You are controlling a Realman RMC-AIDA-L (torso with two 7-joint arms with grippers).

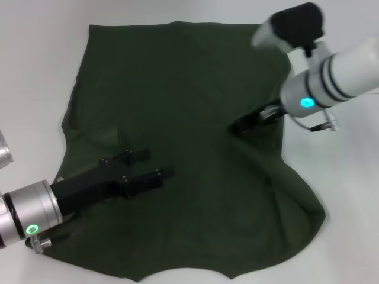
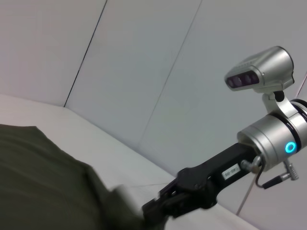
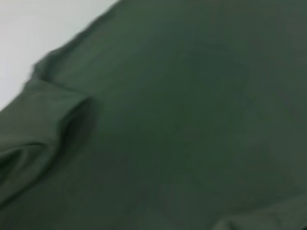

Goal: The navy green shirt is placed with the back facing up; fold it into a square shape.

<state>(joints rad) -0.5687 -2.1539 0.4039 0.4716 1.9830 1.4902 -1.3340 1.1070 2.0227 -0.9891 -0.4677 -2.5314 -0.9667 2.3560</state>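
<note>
The navy green shirt lies spread on the white table, plain side up, with its right side drawn inward into a fold. My right gripper sits low over the shirt's middle right. In the left wrist view the right gripper meets a raised edge of the shirt and looks shut on it. My left gripper hovers over the shirt's lower left, open, with nothing between its fingers. The right wrist view shows the shirt, creased near one edge, and some of the white table.
The white table shows around the shirt on every side. A small bunched fold lies just beyond the left gripper. Pale wall panels rise behind the table.
</note>
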